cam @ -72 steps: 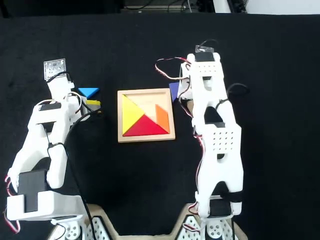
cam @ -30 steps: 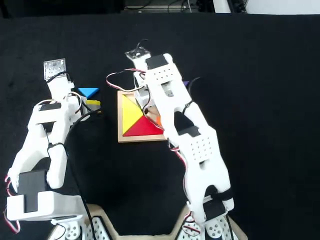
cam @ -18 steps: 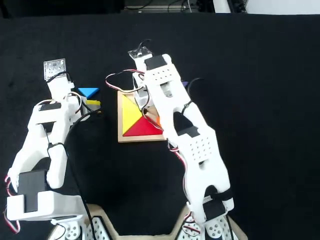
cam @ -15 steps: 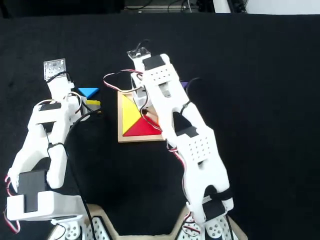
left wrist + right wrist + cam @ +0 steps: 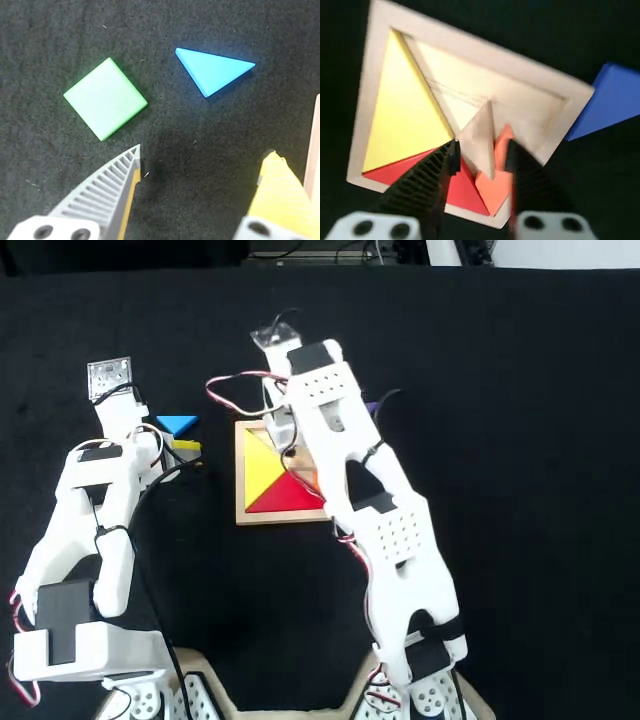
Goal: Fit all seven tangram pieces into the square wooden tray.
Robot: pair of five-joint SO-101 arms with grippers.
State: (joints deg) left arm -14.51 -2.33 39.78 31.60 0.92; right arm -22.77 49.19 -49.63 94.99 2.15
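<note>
The square wooden tray (image 5: pixel 241 512) (image 5: pixel 485 56) holds a large yellow triangle (image 5: pixel 259 468) (image 5: pixel 402 110), a red triangle (image 5: pixel 283 496) (image 5: pixel 455 187) and an orange piece (image 5: pixel 495 187). My right gripper (image 5: pixel 285 433) (image 5: pixel 481 150) hangs over the tray's middle, open. A pale wood-coloured triangle (image 5: pixel 479 140) sits between its fingers, with a sliver of gap on one side. A dark blue piece (image 5: pixel 615 100) lies just outside the tray. My left gripper (image 5: pixel 178 445) (image 5: pixel 204 151) is open over the black cloth near a green square (image 5: pixel 105 98) and a light blue triangle (image 5: pixel 178 424) (image 5: pixel 212 70).
The right arm (image 5: pixel 385 530) stretches diagonally over the tray's right half and hides it from above. Black cloth covers the whole table. Wires loop off the right wrist (image 5: pixel 235 390) beside the tray's far edge.
The right arm swung from the tray's right side to above the tray, then its wrist shifted slightly toward the far edge. The left arm has not moved.
</note>
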